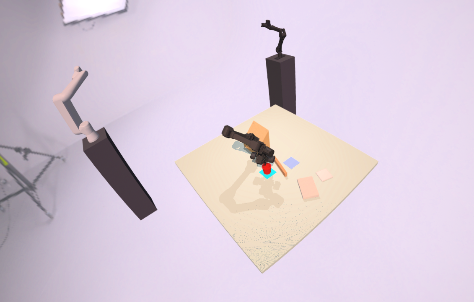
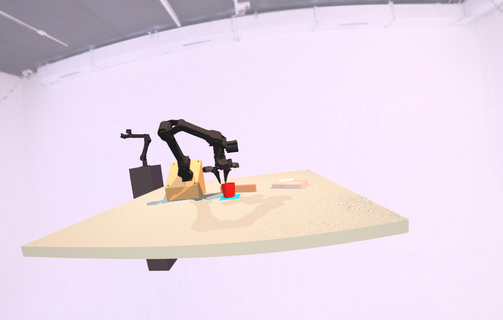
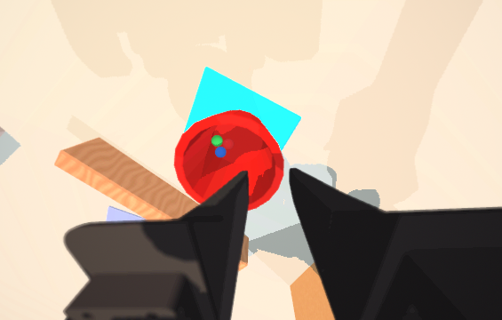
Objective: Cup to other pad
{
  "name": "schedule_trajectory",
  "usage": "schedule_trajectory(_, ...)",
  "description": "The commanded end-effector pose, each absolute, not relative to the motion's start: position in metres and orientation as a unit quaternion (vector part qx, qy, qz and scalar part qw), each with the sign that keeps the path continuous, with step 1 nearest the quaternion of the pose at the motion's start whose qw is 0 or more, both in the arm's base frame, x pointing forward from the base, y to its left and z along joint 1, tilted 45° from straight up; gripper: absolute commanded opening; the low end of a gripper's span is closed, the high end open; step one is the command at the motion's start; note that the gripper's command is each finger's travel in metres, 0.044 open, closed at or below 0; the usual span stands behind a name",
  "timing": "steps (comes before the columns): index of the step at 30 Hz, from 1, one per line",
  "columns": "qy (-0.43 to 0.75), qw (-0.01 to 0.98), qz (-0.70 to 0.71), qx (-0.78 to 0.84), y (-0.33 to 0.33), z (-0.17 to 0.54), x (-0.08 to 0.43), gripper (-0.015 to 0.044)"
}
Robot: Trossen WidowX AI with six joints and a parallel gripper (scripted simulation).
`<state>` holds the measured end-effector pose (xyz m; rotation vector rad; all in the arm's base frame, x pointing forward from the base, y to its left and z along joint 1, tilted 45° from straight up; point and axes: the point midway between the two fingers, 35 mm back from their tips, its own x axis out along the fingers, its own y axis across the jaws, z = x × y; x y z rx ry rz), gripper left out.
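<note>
- The cup stands upright on a pad on the worktop, overlapping that pad's near edge in the wrist view.
- Three marbles lie inside the cup.
- The jaws hang just above the cup's rim, apart from it.
- A wooden bar lies just beside the cup.
- The other pad lies beyond the bar from the cup.

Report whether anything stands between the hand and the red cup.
Nothing visible does. The hand hangs open just above the red cup, its fingers apart over the rim's near edge. The cup stands upright on the cyan pad, marbles inside. The wooden bar lies off to the side, not between them.
</note>
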<state>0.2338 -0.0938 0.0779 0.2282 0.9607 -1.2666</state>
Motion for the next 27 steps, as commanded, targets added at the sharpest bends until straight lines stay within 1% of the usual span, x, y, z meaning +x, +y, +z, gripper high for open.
schedule_trajectory(1, 0.428, 0.696, -0.567, 0.105, -0.09, 0.082, 0.235, 0.0128)
schedule_trajectory(8, 0.428, 0.695, -0.567, 0.104, -0.084, 0.088, 0.233, 0.0128)
schedule_trajectory(20, 0.43, 0.695, -0.567, 0.102, -0.082, 0.089, 0.234, 0.044)
schedule_trajectory(27, 0.431, 0.695, -0.566, 0.104, -0.063, 0.107, 0.235, 0.044)
